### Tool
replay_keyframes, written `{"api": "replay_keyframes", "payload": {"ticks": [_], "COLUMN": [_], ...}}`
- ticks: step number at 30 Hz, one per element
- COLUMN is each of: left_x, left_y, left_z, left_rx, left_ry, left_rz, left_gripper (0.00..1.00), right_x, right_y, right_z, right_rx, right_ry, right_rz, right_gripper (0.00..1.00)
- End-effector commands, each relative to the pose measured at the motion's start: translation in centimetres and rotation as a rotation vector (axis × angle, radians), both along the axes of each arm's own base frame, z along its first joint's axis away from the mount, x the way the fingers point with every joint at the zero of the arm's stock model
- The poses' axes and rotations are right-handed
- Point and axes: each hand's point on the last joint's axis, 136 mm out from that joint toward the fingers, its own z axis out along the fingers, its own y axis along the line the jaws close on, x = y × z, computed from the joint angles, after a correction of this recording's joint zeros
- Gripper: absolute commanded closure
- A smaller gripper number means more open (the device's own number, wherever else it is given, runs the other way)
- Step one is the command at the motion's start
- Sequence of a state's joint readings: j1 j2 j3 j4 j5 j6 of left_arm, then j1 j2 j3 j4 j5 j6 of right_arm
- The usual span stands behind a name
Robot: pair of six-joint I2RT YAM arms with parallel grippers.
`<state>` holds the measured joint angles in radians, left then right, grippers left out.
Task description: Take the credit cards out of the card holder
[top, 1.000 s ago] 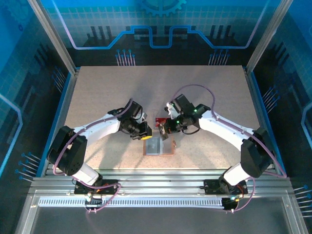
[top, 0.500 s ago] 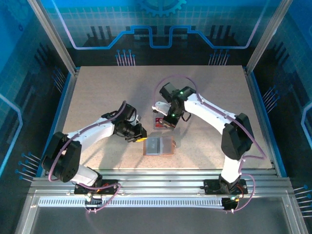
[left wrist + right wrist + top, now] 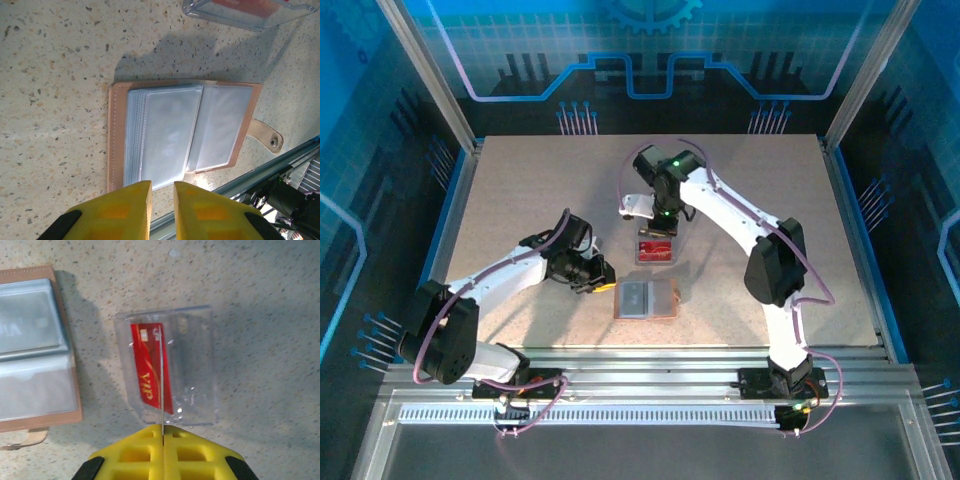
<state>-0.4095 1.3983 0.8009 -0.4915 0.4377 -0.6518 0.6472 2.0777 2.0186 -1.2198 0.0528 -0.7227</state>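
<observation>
The red card (image 3: 146, 367) lies flat in the clear box (image 3: 200, 365), face up. In my right wrist view its long axis runs up and down the frame, in line with the fingers. A second card (image 3: 162, 407) stands on edge above it. I see it only as a thin pale line, so I can't read its face, though it looks aligned the same way. That line runs straight into the right claw (image 3: 162, 429), whose yellow fingers are clenched flat on it.

The holder (image 3: 647, 299) sits on the table (image 3: 520, 190) just nearer the arms than the box, close to it but apart. It is spread open with the pale sleeves up. From the top camera its long axis runs left to right, parallel to the card in the box. In the left wrist view its strap (image 3: 265, 137) sticks out on the right side.

The left claw (image 3: 162, 200) hangs just off the holder's edge. Its fingers are a narrow slit apart with nothing between them.
</observation>
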Motion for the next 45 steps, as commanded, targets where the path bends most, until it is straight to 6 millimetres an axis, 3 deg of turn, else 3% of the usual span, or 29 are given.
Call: {"api": "replay_keyframes", "payload": {"ticks": [1,13,31,34,38,43,45], "left_x": [-0.6,-1.1,-1.4,-1.4,-1.4,-1.4,-1.4], "left_y": [0.4,0.7,0.9,0.9,1.0,0.9,0.9], "left_z": [0.5,0.6,0.8,0.7,0.6,0.6,0.6], "left_rx": [-0.002,-0.006,-0.012,-0.011,-0.009,-0.012,-0.012], "left_ry": [0.002,-0.001,-0.009,-0.007,-0.007,-0.008,-0.008], "left_rz": [-0.006,0.009,0.019,0.023,0.025,0.027,0.028], "left_gripper": [0.81,0.83,0.81,0.81,0.81,0.81,0.81], "right_x": [0.2,2.4,1.4,1.5,2.4,3.3,3.7], "right_y": [-0.7,-0.5,-0.4,-0.5,-0.6,-0.7,-0.9], "right_z": [-0.3,-2.4,-5.6,-5.7,-5.4,-4.8,-3.5], "right_rx": [-0.039,-0.063,-0.069,-0.071,-0.084,-0.077,-0.069], "right_ry": [0.039,0.072,0.201,0.199,0.149,0.1,0.058], "right_rz": [0.065,0.076,0.067,0.063,0.048,0.031,0.023], "right_gripper": [1.0,1.0,1.0,0.98,0.88,0.84,0.84]}}
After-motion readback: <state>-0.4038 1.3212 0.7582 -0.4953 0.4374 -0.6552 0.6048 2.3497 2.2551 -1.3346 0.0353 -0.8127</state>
